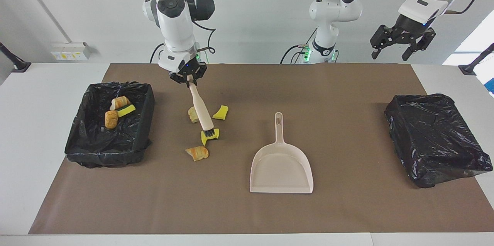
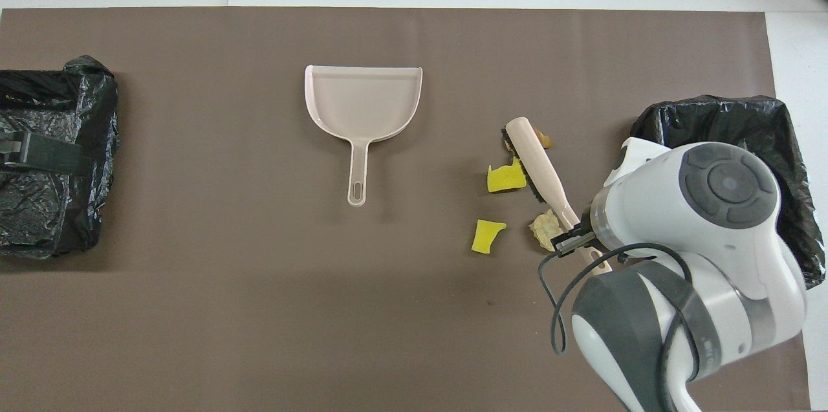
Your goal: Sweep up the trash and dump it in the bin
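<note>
My right gripper (image 1: 188, 76) (image 2: 577, 240) is shut on the handle of the beige hand brush (image 1: 200, 107) (image 2: 535, 158). The brush slants down, and its black bristles hang in the air above a yellow sponge scrap (image 1: 210, 135) (image 2: 503, 178). Loose trash lies around it on the mat: a tan lump (image 1: 192, 114) (image 2: 544, 229), another yellow scrap (image 1: 220, 112) (image 2: 488, 235) and a brown bread piece (image 1: 197, 153), mostly covered by the brush from above. The black-lined bin (image 1: 146, 114) (image 2: 731, 118) at the right arm's end holds three scraps. My left gripper (image 1: 389, 56) hangs open, raised, and waits.
The beige dustpan (image 1: 281, 165) (image 2: 362, 105) lies flat mid-table, its handle toward the robots and its mouth away from them. A second black-lined bin (image 1: 436, 138) (image 2: 52, 205) stands at the left arm's end. A brown mat (image 1: 247, 207) covers the table.
</note>
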Motion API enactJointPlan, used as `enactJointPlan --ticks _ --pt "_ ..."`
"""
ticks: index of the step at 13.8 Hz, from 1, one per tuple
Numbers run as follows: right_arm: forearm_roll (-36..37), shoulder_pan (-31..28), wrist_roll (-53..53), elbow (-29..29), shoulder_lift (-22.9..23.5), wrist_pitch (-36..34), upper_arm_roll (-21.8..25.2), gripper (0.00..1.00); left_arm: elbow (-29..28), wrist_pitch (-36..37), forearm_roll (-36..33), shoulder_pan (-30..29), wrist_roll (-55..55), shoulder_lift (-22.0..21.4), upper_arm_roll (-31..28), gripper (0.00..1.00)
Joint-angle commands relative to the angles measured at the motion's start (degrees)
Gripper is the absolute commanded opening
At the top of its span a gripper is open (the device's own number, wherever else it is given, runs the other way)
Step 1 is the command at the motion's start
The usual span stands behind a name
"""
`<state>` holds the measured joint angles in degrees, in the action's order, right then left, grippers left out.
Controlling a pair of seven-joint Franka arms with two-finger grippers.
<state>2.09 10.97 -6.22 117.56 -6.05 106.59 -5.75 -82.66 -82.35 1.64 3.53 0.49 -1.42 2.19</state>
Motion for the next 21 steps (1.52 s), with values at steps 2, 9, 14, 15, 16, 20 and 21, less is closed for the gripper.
enactJointPlan --ticks 2,9,14,15,16,20,21 --pt "5.3 -4.0 -5.9 -3.7 5.7 5.9 -0.1 0.00 0.7 1.2 -0.5 -0.3 0.4 -0.2 0.1 1.00" --pt "12.9 -6.7 -12.1 -15.1 23.3 12.8 -0.2 0.00 0.7 1.2 -0.5 -0.3 0.4 -0.2 0.1 1.00" --pt "12.2 -5.9 -18.6 -7.7 20.8 11.7 -0.4 0.00 0.7 1.2 -0.5 -0.3 0.4 -0.2 0.1 1.00" --pt "12.2 -5.8 -20.7 -6.2 19.8 10.8 -0.5 0.00 0.7 1.2 -0.5 -0.3 0.4 -0.2 0.0 1.00" --pt "12.1 -5.8 -24.0 -5.2 19.1 9.5 -0.5 0.00 0.7 1.2 -0.5 -0.3 0.4 -0.2 0.1 1.00" --pt "9.0 -4.5 -33.3 -3.9 15.9 0.3 -0.9 0.00 0.7 1.2 -0.5 -0.3 0.4 -0.2 0.1 1.00" --pt "8.7 -3.5 -33.1 -3.0 14.4 -0.7 -0.9 0.00 0.7 1.2 -0.5 -0.3 0.4 -0.2 0.1 1.00"
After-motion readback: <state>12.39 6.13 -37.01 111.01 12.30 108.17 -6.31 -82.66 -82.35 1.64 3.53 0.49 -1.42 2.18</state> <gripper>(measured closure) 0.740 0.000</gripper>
